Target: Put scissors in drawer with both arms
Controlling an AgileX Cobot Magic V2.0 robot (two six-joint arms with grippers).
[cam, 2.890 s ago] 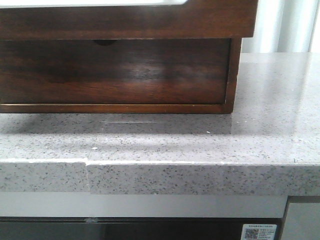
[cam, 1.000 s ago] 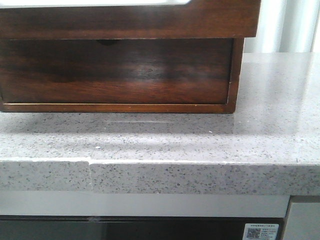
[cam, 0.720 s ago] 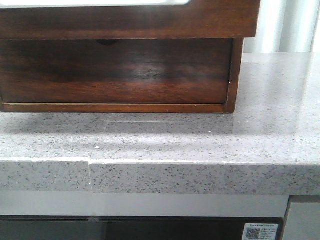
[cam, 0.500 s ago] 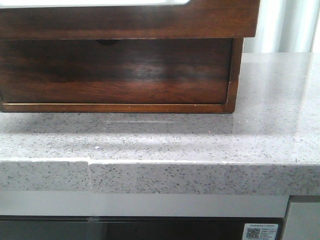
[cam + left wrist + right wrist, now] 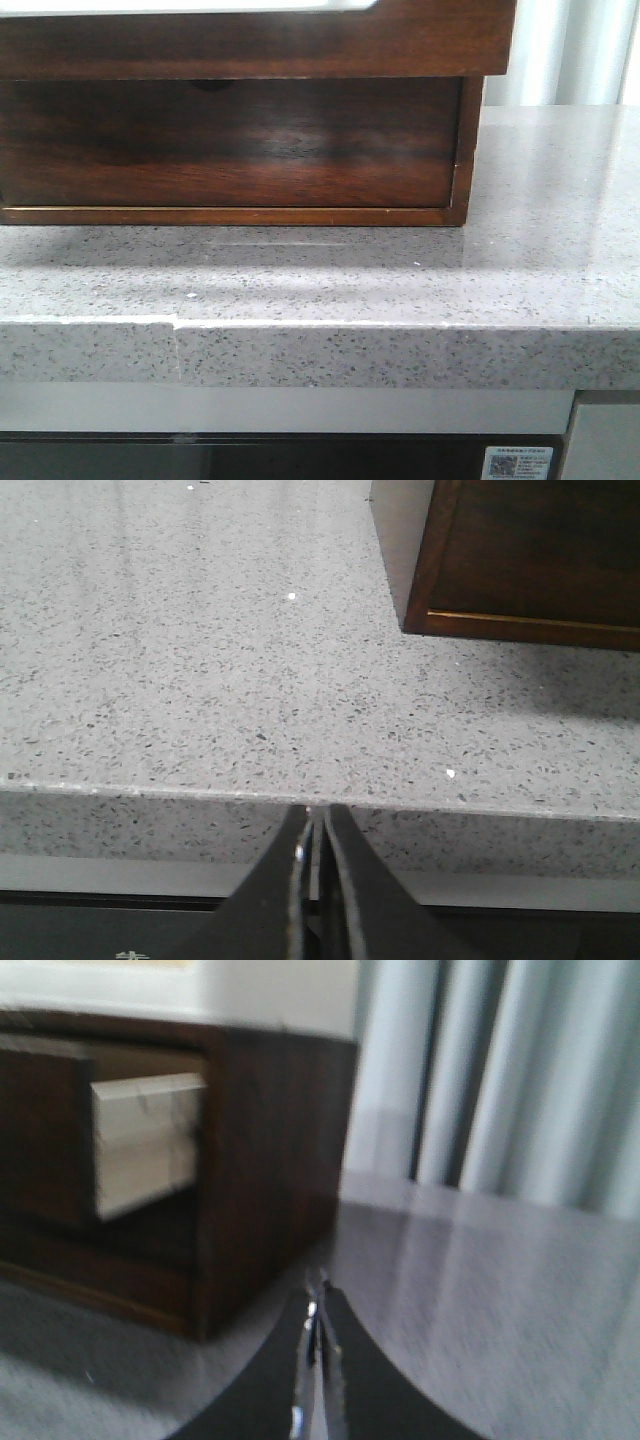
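Both claws show fingers pressed nearly together, holding nothing: the left claw (image 5: 315, 830) at the speckled grey bench (image 5: 400, 290) edge, the right claw (image 5: 318, 1310) beside the wooden cabinet (image 5: 230, 150). Farther back the drawer (image 5: 250, 40) stands pulled out. Scissors are not visible.

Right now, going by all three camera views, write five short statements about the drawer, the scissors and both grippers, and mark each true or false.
1. The upper drawer is pulled out of the wooden cabinet. True.
2. The scissors lie on the countertop. False: no scissors show in any view.
3. The left gripper is shut and empty. True.
4. The right gripper holds the drawer. False: it is shut, apart from it.
5. Both arms show in the front view. False: neither does.
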